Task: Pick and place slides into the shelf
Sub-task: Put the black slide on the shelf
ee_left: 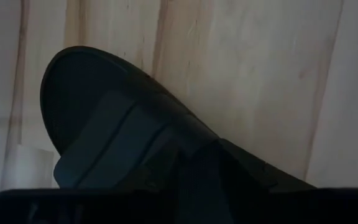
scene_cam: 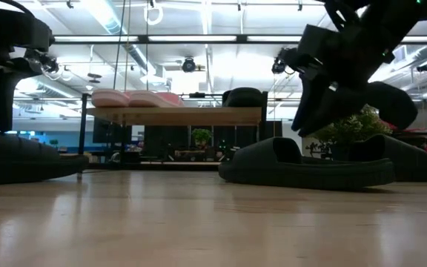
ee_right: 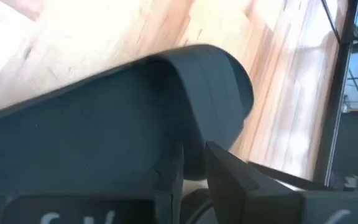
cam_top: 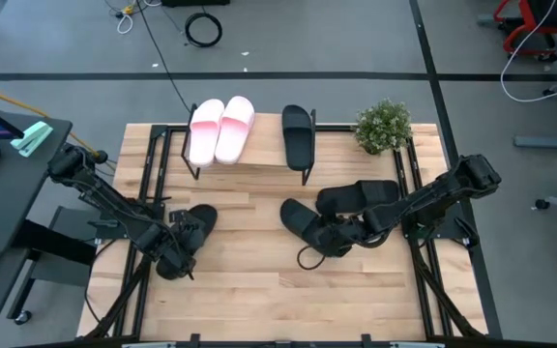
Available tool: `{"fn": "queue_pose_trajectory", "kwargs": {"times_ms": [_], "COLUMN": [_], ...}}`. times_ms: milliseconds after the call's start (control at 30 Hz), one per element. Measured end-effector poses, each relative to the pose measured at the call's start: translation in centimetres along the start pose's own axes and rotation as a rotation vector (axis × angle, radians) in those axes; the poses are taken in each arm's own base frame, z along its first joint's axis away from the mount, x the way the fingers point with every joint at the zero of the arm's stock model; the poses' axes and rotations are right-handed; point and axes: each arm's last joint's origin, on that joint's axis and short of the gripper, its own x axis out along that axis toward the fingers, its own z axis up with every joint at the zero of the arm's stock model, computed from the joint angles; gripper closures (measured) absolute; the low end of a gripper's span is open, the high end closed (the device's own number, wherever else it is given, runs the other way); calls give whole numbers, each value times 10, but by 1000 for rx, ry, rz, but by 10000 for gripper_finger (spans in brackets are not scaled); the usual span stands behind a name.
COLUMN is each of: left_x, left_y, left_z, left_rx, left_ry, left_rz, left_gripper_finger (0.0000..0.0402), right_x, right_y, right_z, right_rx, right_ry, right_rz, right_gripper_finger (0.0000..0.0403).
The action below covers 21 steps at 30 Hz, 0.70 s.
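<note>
The right end effector is clamped on a black slide, its fingers narrowly parted with the strap pinched between them. In the low view that slide rests on the surface. Behind it lies one more black slide, nearer the plant.

The left end effector is down on the third black slide at the left side of the surface, about midway front to back. The left wrist view shows that slide's rounded toe and wide strap right under the camera, with the fingers partly parted around the slide; I cannot tell whether they are actually gripping it. In the low view this slide sits flat on the wood.

The shelf stands at the far edge of the surface, a light board on thin black legs. On its top, the two pink slides lie side by side, touching, toward the left end. A black slide lies on the board to the right of them, apart from the pair, its length running front to back. All the black ones are matte with broad straps and open toes.
</note>
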Motion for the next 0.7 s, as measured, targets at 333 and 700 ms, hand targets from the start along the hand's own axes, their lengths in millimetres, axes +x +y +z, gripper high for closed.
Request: {"fn": "queue_pose_trajectory", "kwargs": {"times_ms": [333,700], "left_x": [0,0], "left_y": [0,0], "left_z": [0,1], "left_rx": [-1,-4], "left_ry": [-1,-5], "left_rz": [-3,-7], "left_gripper_finger": [291,290], "right_x": [20,22], "right_y": [-9,-10], "right_z": [3,7], "right_rx": [37,45], "right_ry": [-39,-33], "right_rz": [-2,-11], "right_gripper_finger": [323,276]}}
